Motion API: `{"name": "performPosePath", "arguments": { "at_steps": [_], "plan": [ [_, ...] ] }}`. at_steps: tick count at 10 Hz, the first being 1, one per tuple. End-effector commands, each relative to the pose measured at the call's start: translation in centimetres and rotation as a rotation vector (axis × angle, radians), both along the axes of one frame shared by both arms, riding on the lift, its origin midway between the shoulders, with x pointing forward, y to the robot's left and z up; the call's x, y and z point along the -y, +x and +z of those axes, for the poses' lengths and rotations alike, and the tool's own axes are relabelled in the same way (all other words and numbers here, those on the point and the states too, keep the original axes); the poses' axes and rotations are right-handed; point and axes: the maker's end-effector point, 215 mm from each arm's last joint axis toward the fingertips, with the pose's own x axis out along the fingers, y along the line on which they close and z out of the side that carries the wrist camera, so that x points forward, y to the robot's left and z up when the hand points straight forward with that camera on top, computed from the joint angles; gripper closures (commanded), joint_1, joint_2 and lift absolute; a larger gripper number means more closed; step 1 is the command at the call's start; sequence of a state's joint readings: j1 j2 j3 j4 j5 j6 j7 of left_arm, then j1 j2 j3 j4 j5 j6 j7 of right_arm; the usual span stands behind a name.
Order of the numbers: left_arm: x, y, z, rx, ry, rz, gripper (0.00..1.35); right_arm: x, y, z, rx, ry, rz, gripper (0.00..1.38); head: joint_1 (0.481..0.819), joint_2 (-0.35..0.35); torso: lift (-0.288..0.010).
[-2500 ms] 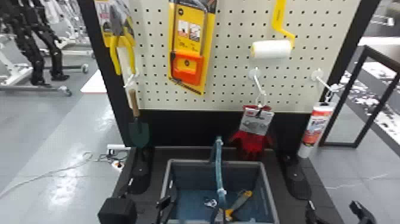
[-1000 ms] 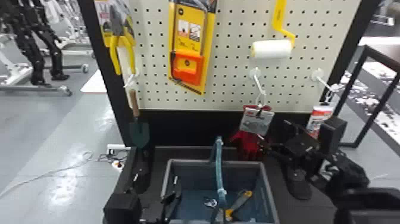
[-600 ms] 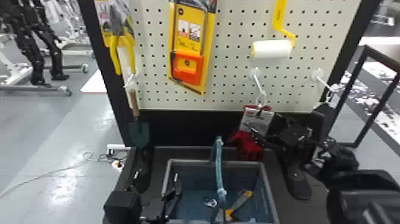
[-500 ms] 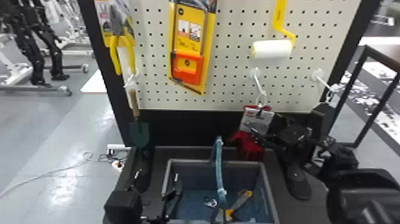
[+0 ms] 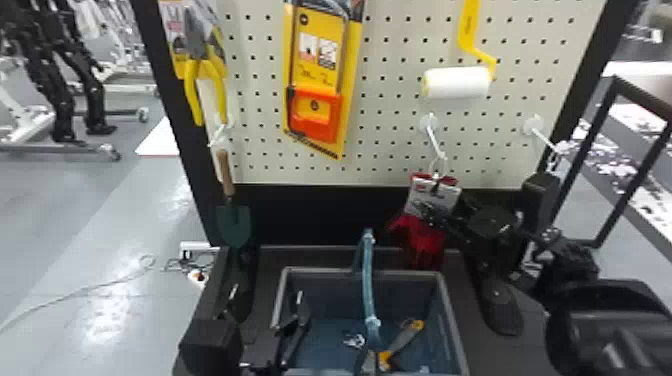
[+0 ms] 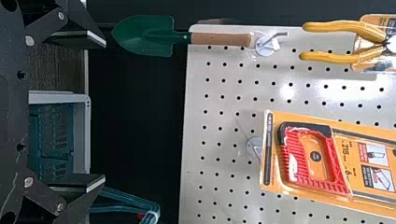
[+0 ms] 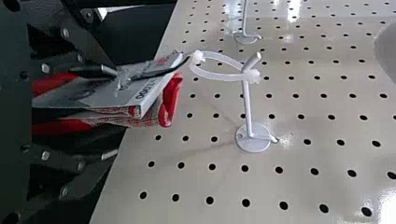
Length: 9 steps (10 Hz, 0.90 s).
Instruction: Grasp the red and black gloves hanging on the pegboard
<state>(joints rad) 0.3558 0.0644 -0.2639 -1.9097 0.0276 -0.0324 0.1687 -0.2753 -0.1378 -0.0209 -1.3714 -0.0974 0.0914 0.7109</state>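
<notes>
From the head, the gloves [image 5: 424,227] hang from a hook [image 5: 434,145] at the pegboard's [image 5: 390,125] five o'clock. The right gripper [image 5: 450,219] sits at their three o'clock.

Left wrist: the left gripper [image 6: 93,111] gapes wide.

Right wrist: the fingers straddle the gloves, not yet clamped.

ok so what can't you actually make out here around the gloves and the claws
The gloves: the frame of the right claw covers their far end in the right wrist view; that claw hides their right side in the head view.
Whatever hangs from the far-right hook: head view, the right arm stands in front.
The small tools in the grey bin: head view, blurred, too small to name.
</notes>
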Motion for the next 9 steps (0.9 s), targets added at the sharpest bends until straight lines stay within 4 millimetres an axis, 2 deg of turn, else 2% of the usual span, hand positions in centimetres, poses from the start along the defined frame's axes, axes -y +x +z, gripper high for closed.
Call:
{"name": "performPosePath", "arguments": {
  "at_steps": [1, 9],
  "plan": [
    [0.0, 0.0, -0.01, 0.0, 0.0, 0.0, 0.27, 0.0, -0.18, -0.21, -0.005, 0.01, 0.001, 1.28, 0.549, 0.0, -0.1],
    [0.09, 0.02, -0.06, -0.001, 0.002, -0.002, 0.27, -0.15, -0.46, -0.59, -0.015, 0.028, 0.001, 1.28, 0.549, 0.0, -0.1]
  ]
}}
